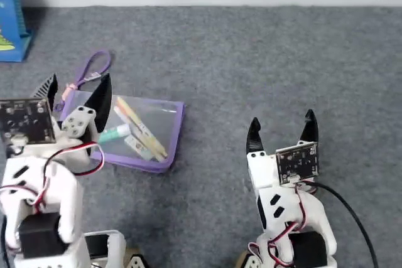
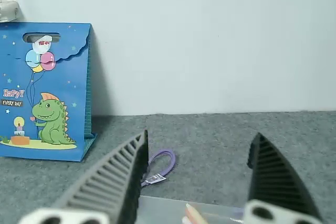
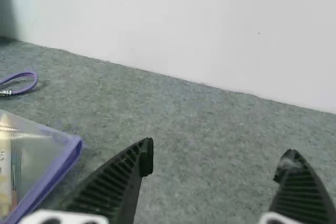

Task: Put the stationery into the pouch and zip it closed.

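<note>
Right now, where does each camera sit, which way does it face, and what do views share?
High view: fixed above the arms' bases, looking down the grey carpeted table; both arms show, left gripper open over the clear pouch, right gripper open over bare carpet.
Left wrist view: on the left wrist, facing the white wall and blue gift bag past its own open fingers.
Right wrist view: on the right wrist, facing the wall past its own open fingers.
Shared: all three show the pouch and its purple strap.
</note>
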Motion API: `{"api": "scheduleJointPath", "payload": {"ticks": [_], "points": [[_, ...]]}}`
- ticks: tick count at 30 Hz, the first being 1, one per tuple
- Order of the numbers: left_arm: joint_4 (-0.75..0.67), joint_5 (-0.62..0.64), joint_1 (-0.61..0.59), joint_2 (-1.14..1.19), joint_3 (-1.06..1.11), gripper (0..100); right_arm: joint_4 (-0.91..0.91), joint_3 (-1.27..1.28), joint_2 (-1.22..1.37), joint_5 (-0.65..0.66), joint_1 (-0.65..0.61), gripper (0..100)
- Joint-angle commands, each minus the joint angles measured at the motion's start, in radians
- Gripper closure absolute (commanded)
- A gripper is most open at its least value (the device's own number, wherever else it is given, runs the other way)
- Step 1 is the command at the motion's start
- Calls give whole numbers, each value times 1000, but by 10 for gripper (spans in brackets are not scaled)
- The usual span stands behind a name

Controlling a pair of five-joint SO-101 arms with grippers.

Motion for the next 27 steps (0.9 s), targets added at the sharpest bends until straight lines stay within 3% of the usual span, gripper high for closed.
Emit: {"api": "scheduleJointPath", "payload": {"ticks": [1, 5, 8, 11, 21, 27], "points": [[98, 8, 38, -14, -77, 795, 33, -58, 1, -9, -4, 679], [215, 5, 89, -14, -76, 987, 39, -58, 1, -11, -4, 857], [273, 5, 114, -14, -68, 979, 39, -58, 1, -11, -2, 998], [310, 8, 144, -14, -41, 987, 54, -49, 1, -11, -1, 957], [307, 6, 150, -14, 199, 987, 226, -48, -1, -12, -1, 991], [224, 8, 150, -107, 338, 988, 320, -46, -1, -12, -1, 991]]}}
